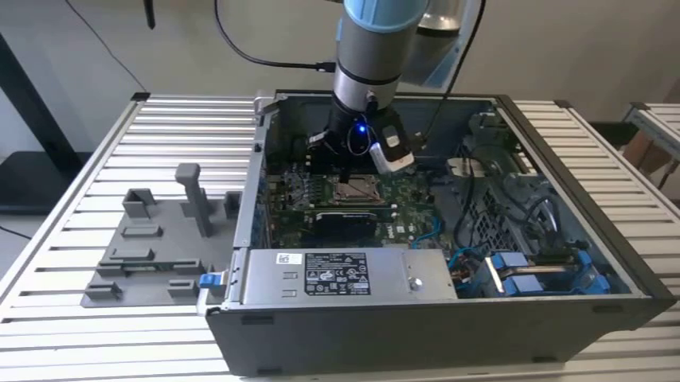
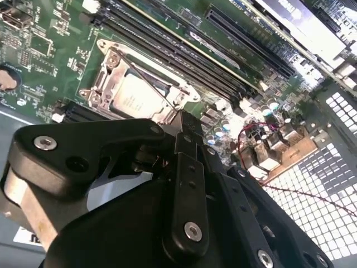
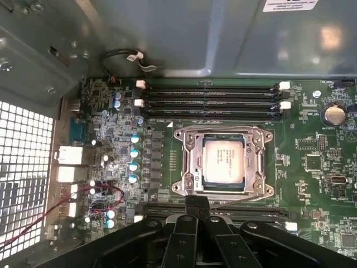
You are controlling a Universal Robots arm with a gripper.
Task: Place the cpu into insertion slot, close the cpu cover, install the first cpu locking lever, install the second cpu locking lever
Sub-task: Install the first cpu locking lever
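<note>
Thin, flat, tan-grey square cpu (image 3: 223, 161) sits in the socket just off the tip of your black gripper (image 3: 196, 202). In both wrist views the fingers look pressed together, and you can see nothing held between them. The tip hangs at the socket's near edge, over the strip between the socket and a long black connector slot (image 3: 245, 213); whether it touches anything you cannot tell.

Around the chip, the cpu cover (image 3: 192, 162), a thin silvery metal frame plate, lies flat, and the chip shows through its square window. The insertion slot (image 3: 266, 190), a square socket with a silvery rim, holds both.

In the second wrist view a thin wire crosses one corner of the chip (image 2: 134, 100).

Beyond the socket you see four long black memory slots (image 3: 206, 97) on the green motherboard (image 3: 312, 167). In the exterior view the arm reaches down into the open dark grey computer case (image 1: 425, 334), which stands on a white slatted table (image 1: 159, 143).
</note>
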